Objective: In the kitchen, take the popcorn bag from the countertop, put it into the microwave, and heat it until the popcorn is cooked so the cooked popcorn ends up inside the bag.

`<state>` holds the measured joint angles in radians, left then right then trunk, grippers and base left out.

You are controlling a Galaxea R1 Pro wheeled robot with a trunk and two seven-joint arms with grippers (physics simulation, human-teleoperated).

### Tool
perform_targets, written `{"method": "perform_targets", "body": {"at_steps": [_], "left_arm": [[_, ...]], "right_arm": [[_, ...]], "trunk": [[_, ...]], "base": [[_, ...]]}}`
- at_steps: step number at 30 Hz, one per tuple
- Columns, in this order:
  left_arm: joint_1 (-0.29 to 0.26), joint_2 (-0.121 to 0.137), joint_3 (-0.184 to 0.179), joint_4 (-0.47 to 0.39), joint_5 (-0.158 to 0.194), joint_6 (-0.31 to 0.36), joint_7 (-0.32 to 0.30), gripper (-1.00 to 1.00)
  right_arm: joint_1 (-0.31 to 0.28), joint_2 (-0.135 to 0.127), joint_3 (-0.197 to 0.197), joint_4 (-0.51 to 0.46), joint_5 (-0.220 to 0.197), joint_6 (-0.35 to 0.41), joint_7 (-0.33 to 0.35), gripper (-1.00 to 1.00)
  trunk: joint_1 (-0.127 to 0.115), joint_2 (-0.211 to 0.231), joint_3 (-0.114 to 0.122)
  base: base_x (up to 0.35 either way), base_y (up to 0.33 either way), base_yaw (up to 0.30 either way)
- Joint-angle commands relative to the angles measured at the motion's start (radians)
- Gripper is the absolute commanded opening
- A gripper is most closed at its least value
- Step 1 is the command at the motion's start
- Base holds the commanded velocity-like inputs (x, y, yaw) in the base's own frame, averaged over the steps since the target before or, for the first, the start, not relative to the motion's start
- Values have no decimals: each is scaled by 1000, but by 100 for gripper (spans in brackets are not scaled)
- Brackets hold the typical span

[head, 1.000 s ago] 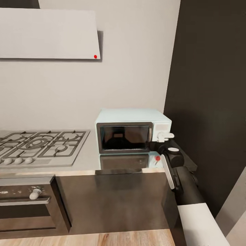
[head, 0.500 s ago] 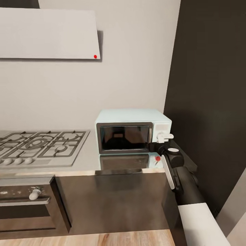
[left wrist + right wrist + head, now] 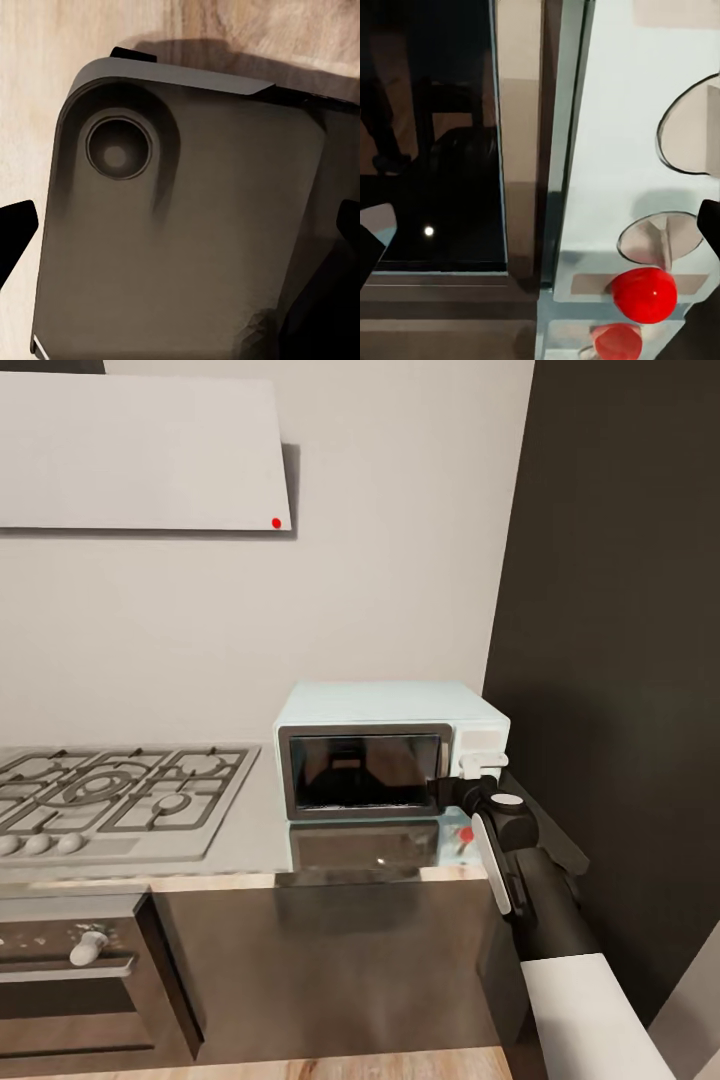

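The pale-blue microwave (image 3: 390, 705) stands on the grey countertop (image 3: 250, 825) against the wall, its dark glass door (image 3: 362, 770) closed. A dim brownish shape shows behind the glass; I cannot tell what it is. The popcorn bag and the popcorn are out of view. My right gripper (image 3: 446, 792) is open right in front of the microwave's lower right corner, between door frame and panel. In the right wrist view the right gripper (image 3: 540, 232) faces the door frame (image 3: 521, 150), the white panel's knobs (image 3: 660, 238) and a red button (image 3: 652, 294). My left gripper (image 3: 180, 225) hangs open over my own dark base (image 3: 187, 247).
A gas hob (image 3: 110, 795) lies in the countertop left of the microwave, with a built-in oven (image 3: 80, 980) below and a white hood (image 3: 140, 455) above. A tall dark cabinet (image 3: 620, 660) stands close on the microwave's right. Wood flooring (image 3: 45, 75) lies under the left arm.
The whole head picture has shifted a little, counter and oven sitting lower, so the camera moved. The right gripper stays at the microwave's front right corner.
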<state>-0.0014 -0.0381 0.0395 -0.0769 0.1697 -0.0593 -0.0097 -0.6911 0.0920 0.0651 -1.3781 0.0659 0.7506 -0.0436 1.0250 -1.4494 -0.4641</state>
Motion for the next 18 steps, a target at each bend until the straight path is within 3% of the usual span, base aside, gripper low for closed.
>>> {"method": "perform_targets", "body": {"at_steps": [1, 9, 18], "left_arm": [[0, 0, 3, 0, 5, -2, -1, 100], [0, 0, 3, -1, 5, -2, -1, 100], [0, 0, 3, -1, 5, -2, -1, 100]], "right_arm": [[-1, 0, 1, -1, 6, 6, -1, 100], [-1, 0, 1, -1, 7, 6, 0, 100], [-1, 0, 1, -1, 13, 6, -9, 100]], "trunk": [[0, -1, -1], [0, -1, -1], [0, -1, -1]], "base": [[4, 0, 0], [48, 96, 0], [4, 7, 0]]}}
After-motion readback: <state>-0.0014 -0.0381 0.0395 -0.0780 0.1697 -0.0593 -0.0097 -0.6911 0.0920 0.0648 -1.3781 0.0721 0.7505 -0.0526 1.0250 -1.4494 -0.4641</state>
